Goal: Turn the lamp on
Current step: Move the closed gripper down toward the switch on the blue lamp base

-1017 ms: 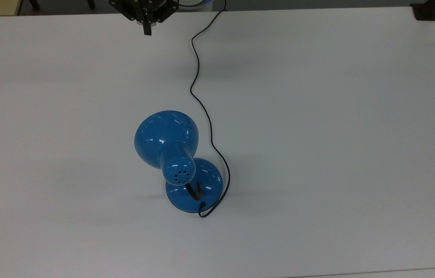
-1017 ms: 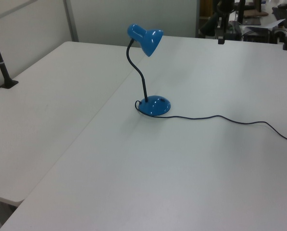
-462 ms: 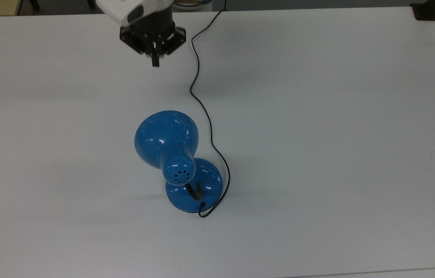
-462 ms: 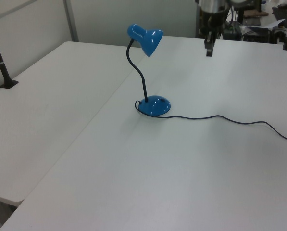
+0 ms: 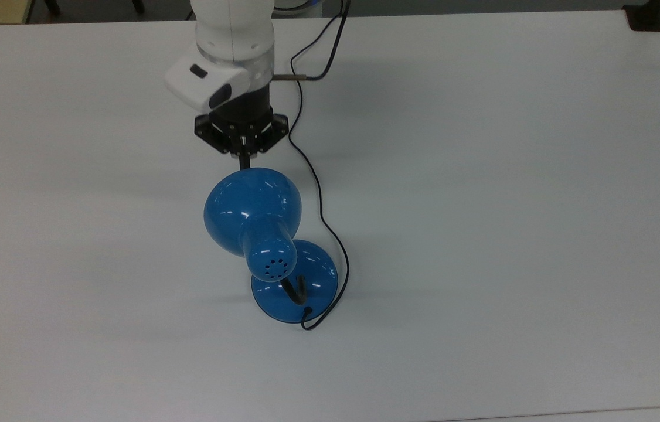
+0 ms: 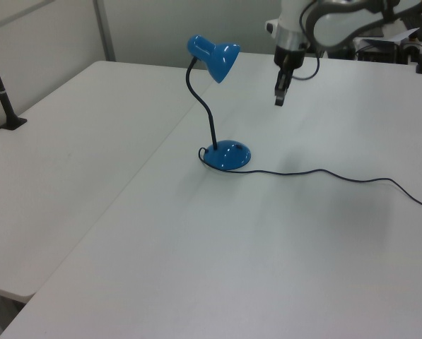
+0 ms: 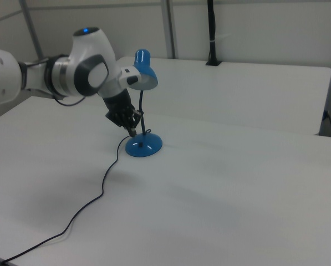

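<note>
**Gripper hanging close to the lamp shade**

I see the white table point(image 5: 511, 176) filling the top view. From 12 o'clock the white Panda arm point(image 5: 235, 41) reaches down toward the centre. The blue desk lamp point(image 5: 252, 211) stands a little below the middle of the top view; its dome shade points to 11 o'clock, and the round base point(image 5: 315, 275) lies at 5 o'clock from the shade. The black gooseneck point(image 6: 200, 95) rises from the base. The thin black cord point(image 5: 318, 199) leaves the base and runs up to 12 o'clock. The gripper point(image 5: 244, 163) hangs just at 12 o'clock of the shade, above the table; its fingers look pressed together in a narrow tip.
</note>
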